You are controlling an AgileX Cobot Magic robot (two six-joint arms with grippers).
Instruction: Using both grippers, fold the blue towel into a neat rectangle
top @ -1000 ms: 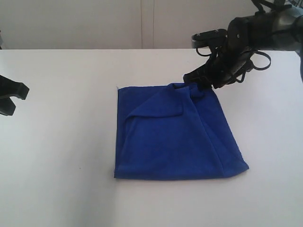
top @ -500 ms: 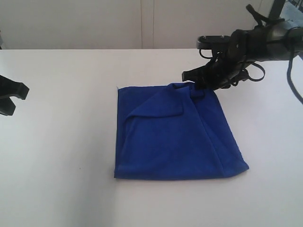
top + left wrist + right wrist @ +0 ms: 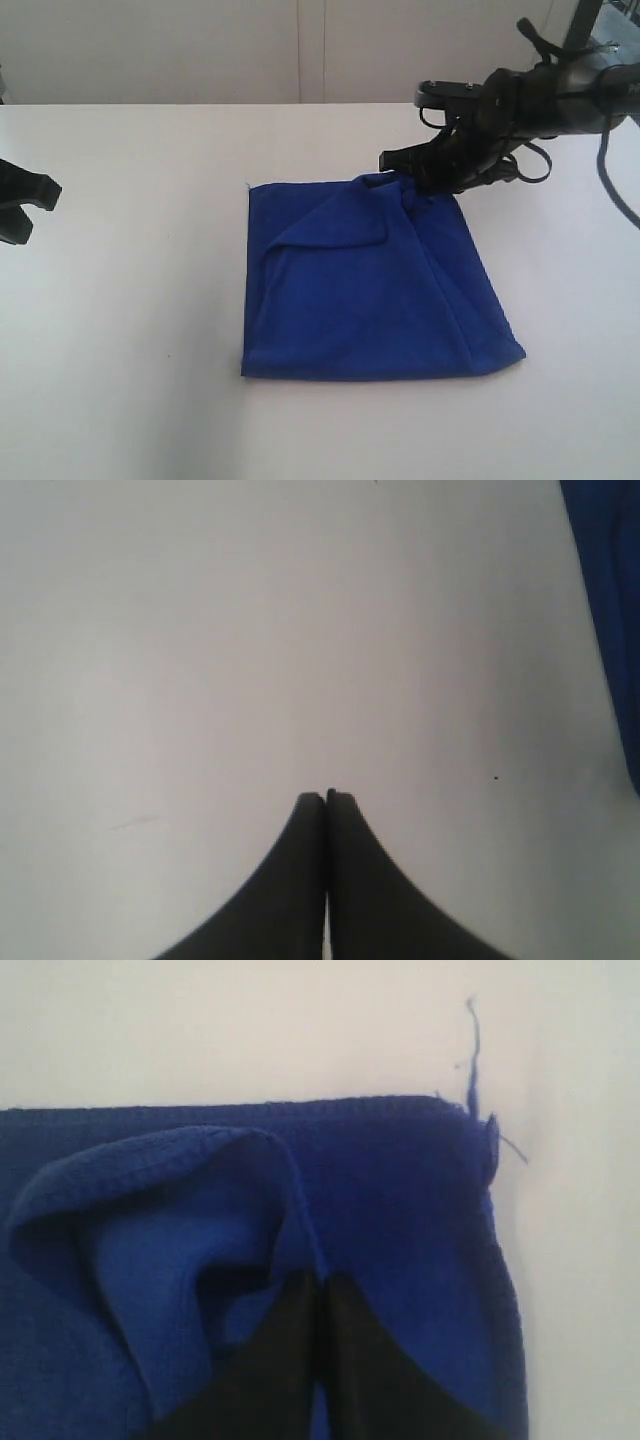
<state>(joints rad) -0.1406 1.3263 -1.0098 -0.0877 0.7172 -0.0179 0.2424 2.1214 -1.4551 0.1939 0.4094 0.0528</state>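
Observation:
The blue towel (image 3: 370,290) lies partly folded on the white table (image 3: 130,350), with a loose flap doubled over near its far edge. My right gripper (image 3: 408,172) is down at the towel's far right corner. In the right wrist view this gripper (image 3: 320,1280) is shut, and a raised ridge of the blue towel (image 3: 400,1190) runs in between its tips. My left gripper (image 3: 48,192) hangs at the table's left edge, well away from the cloth. In the left wrist view that gripper (image 3: 326,796) is shut and empty over bare table, with only a strip of the towel (image 3: 605,600) showing.
A frayed blue thread (image 3: 472,1050) sticks out from the towel's corner onto the table. A pale wall (image 3: 300,50) stands behind the table's far edge. Bare white tabletop surrounds the towel on every side.
My right arm has sunk lower and shifted slightly left at the towel's far right corner. The towel's shape and the left gripper are unchanged.

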